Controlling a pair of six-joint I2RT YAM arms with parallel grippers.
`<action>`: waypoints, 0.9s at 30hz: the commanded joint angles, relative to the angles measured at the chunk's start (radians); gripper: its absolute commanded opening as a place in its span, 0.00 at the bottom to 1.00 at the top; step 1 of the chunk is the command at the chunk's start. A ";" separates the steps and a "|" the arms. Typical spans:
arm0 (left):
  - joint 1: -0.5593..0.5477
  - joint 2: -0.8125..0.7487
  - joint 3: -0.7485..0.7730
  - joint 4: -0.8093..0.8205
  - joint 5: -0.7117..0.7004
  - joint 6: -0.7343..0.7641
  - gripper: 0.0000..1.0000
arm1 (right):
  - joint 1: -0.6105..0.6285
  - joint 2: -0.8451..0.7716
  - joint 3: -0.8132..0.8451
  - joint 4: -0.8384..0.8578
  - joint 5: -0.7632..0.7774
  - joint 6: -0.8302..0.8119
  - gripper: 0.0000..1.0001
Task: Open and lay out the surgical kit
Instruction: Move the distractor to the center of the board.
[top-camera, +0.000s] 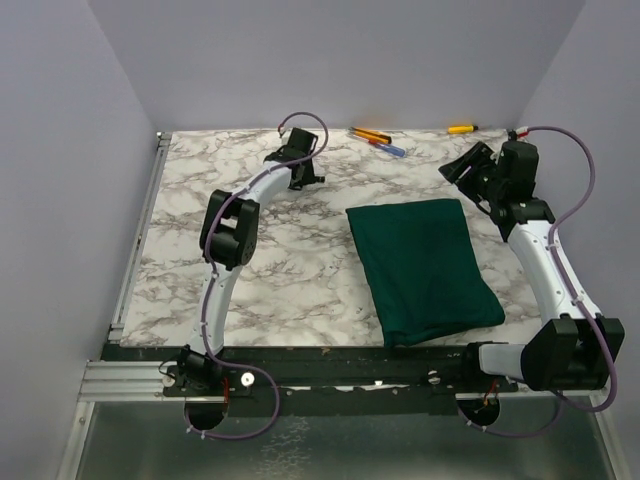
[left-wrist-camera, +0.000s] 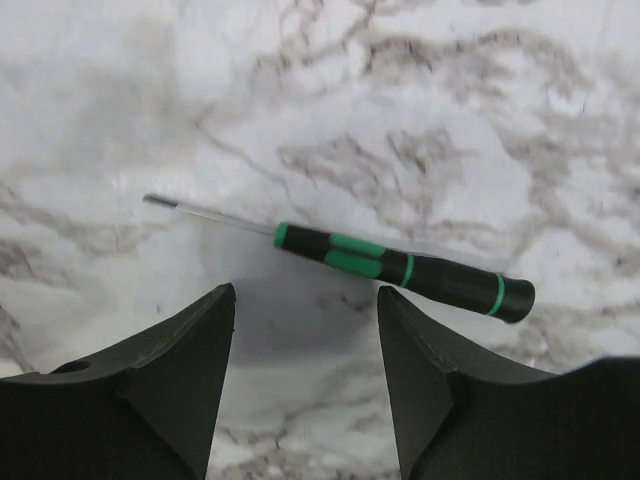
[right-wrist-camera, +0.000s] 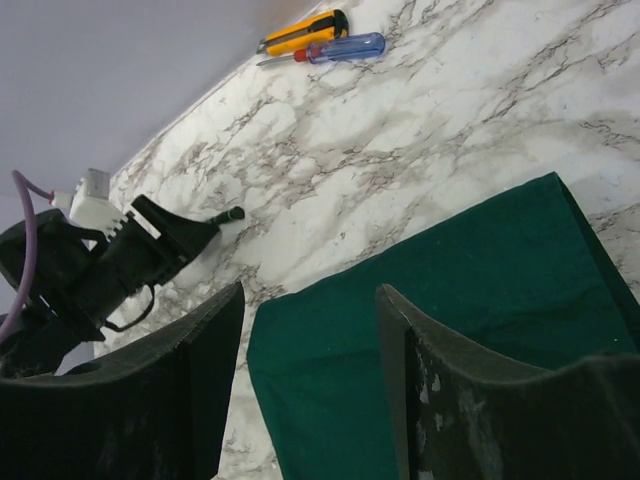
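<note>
The surgical kit (top-camera: 425, 268) lies as a closed, dark green cloth bundle right of the table's middle, and its contents are hidden. In the right wrist view the cloth (right-wrist-camera: 450, 320) fills the lower right. My right gripper (right-wrist-camera: 310, 290) hangs open beyond the cloth's far right corner with nothing between its fingers. From above, this gripper (top-camera: 457, 167) sits just beyond the bundle's far right corner. My left gripper (top-camera: 303, 176) hovers open over bare marble at the far centre-left, apart from the kit. Its open fingers (left-wrist-camera: 305, 295) hold nothing.
A green-and-black screwdriver (left-wrist-camera: 400, 268) lies on the marble just beyond the left fingertips. At the back edge lie an orange-yellow tool (top-camera: 368, 134), a blue-handled screwdriver (top-camera: 390, 149) and a yellow tool (top-camera: 461, 129). Walls close in the back and both sides.
</note>
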 joint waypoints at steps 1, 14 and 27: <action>0.051 0.158 0.160 -0.053 0.049 0.109 0.62 | 0.005 0.032 0.046 0.000 0.036 -0.033 0.60; 0.095 0.039 0.331 -0.053 0.262 0.180 0.66 | 0.005 0.091 0.165 -0.149 0.101 -0.048 0.63; 0.051 -0.418 0.050 -0.052 0.519 0.294 0.70 | 0.005 0.049 0.215 -0.674 0.257 0.078 0.75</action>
